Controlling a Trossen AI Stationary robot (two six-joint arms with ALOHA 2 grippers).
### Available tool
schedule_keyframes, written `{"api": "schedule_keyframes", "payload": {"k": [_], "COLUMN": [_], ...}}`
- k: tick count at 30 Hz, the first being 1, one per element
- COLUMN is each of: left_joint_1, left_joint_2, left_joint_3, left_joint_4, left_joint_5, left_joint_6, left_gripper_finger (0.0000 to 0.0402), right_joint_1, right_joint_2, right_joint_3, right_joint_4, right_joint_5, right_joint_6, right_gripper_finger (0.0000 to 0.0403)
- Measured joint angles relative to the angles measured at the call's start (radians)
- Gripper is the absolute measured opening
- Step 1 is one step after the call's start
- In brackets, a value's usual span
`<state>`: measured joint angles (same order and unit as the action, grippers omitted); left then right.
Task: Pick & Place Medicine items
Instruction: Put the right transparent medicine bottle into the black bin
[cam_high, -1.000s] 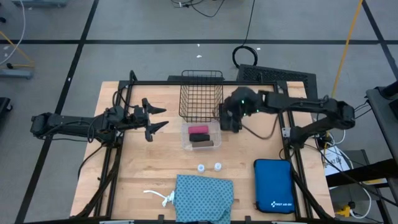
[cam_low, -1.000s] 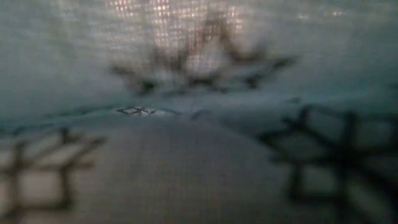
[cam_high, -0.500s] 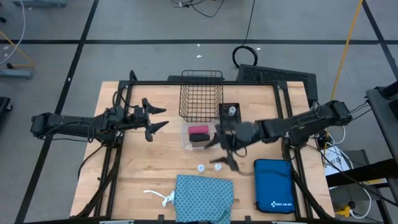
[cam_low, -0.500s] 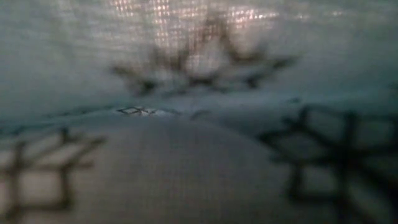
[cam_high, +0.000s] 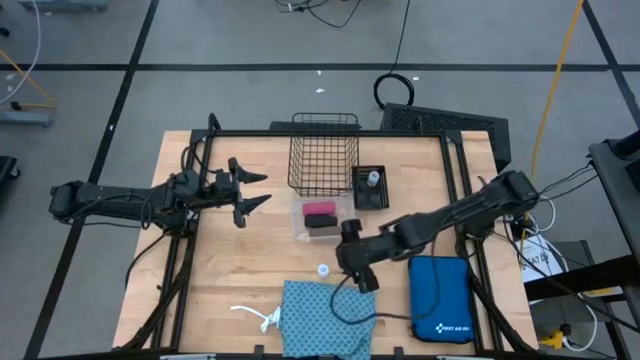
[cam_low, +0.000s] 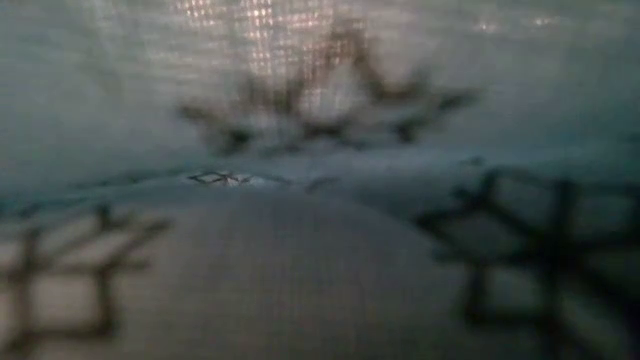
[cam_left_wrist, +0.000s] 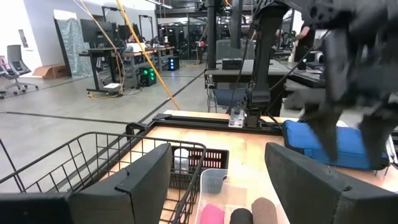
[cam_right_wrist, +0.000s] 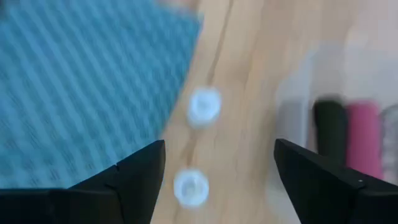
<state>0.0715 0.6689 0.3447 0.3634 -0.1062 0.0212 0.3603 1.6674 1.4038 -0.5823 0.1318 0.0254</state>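
High view: the right gripper (cam_high: 358, 268) hangs over the table's (cam_high: 250, 260) near middle, jaws spread and empty, just above the teal cloth (cam_high: 328, 318) with its white string (cam_high: 262, 318). One white-capped vial (cam_high: 323, 270) stands just left of that gripper; a second is hidden under it here but shows between the fingers in the right wrist view (cam_right_wrist: 191, 185), beside the first (cam_right_wrist: 204, 105). A third vial (cam_high: 373, 180) stands in the black tray (cam_high: 369, 187) next to the wire basket (cam_high: 323, 152). The pink roll, black roll and brown roll (cam_high: 322, 226) lie side by side in the clear tray (cam_high: 322, 219). The blue case (cam_high: 440, 298) lies at the table's right front. The left gripper (cam_high: 248, 192) waits at the left, jaws released, holding nothing. Low view: filled by blurred patterned fabric
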Motion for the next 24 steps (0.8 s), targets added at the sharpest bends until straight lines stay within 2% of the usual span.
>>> {"api": "schedule_keyframes", "payload": {"k": [11, 24], "left_joint_1": [0.0, 0.0], "left_joint_2": [0.0, 0.0], "left_joint_3": [0.0, 0.0], "left_joint_4": [0.0, 0.0], "left_joint_5": [0.0, 0.0], "left_joint_6": [0.0, 0.0], "left_gripper_finger": [0.0269, 0.0269], "right_joint_1": [0.0, 0.0], "right_joint_2": [0.148, 0.164], "right_joint_3": [0.0, -0.044], "right_joint_4": [-0.102, -0.071], "right_joint_5": [-0.002, -0.025], "right_joint_6": [-0.021, -0.011], "right_gripper_finger": [0.0288, 0.0283]}}
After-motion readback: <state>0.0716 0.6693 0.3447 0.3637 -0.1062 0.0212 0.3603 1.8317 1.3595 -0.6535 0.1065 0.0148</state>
